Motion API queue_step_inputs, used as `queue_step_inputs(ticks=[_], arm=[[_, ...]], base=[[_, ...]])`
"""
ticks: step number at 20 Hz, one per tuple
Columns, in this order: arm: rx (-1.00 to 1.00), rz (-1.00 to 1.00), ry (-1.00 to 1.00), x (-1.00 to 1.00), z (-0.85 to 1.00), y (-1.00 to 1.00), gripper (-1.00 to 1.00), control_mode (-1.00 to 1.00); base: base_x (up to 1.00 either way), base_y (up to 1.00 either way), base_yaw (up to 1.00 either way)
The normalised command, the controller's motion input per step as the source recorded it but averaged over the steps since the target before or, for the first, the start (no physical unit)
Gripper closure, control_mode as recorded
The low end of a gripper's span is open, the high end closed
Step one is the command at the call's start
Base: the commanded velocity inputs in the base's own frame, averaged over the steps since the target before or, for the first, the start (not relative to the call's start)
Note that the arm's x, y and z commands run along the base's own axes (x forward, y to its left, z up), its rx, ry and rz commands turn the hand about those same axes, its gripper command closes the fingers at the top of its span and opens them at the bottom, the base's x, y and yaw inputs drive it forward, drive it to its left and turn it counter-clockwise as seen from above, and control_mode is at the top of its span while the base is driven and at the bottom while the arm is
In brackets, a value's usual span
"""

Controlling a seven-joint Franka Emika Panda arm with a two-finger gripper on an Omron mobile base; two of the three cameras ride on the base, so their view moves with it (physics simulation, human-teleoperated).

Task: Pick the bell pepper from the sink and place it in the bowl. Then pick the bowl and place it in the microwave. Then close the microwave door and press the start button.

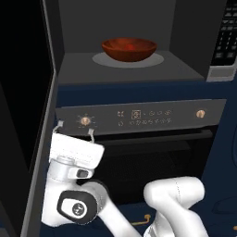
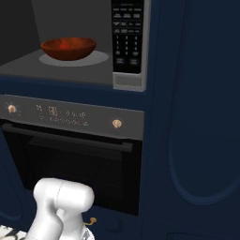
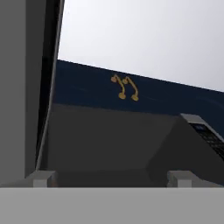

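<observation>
Reddish-brown wooden bowl (image 1: pixel 128 49) resting on the pale round turntable (image 1: pixel 159 59) inside the microwave (image 1: pixel 115 74), roughly centred on the grey cavity floor. A brighter red patch visible inside the bowl from the left base view; whether this is the bell pepper cannot be told. Same bowl (image 2: pixel 68 48) seen from the right base view, upright, touching only the turntable (image 2: pixel 98 58).

Microwave door (image 1: pixel 25 115) swung open at the left of the cavity, a tall black glossy panel standing edge-on beside the opening. Black keypad strip (image 2: pixel 126 37) mounted at the right of the cavity in a grey frame.

Directly below the microwave: oven (image 2: pixel 70 159) with a dark control panel, gold knobs (image 1: pixel 84 121) at each end and a lit display between them. Dark glass oven front shut. Navy cabinet fronts (image 2: pixel 192 117) surrounding both appliances.

Gripper (image 1: pixel 75 131) positioned low, in front of the oven's control panel near its left knob, well below the bowl and just beside the open door's edge. Jaws released and spread wide, grasping nothing; two pale fingers (image 1: pixel 91 134) pointing upward. Hand view: both tips (image 3: pixel 180 178) far apart, aimed up into the grey cavity, with navy cabinet and small gold handles (image 3: pixel 124 87) above.
</observation>
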Motion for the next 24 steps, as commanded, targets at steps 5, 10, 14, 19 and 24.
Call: queue_step_inputs(ticks=[5, 10, 14, 19, 24], arm=[[0.0, 0.0, -0.28, 0.0, 0.0, 0.98, -1.0, -1.0], [0.11, -0.12, -0.18, -0.15, 0.14, 0.38, -1.0, -1.0], [0.26, -0.12, -0.14, -0.52, 0.28, -0.04, -1.0, -1.0], [0.36, -0.03, -0.12, -0.61, 0.34, -0.33, -1.0, -1.0], [0.39, 0.0, -0.15, -0.68, 0.27, -0.9, -1.0, -1.0]], base=[[0.0, 0.0, 0.0], [0.0, 0.0, 0.0], [0.0, 0.0, 0.0], [0.0, 0.0, 0.0], [0.0, 0.0, 0.0]])
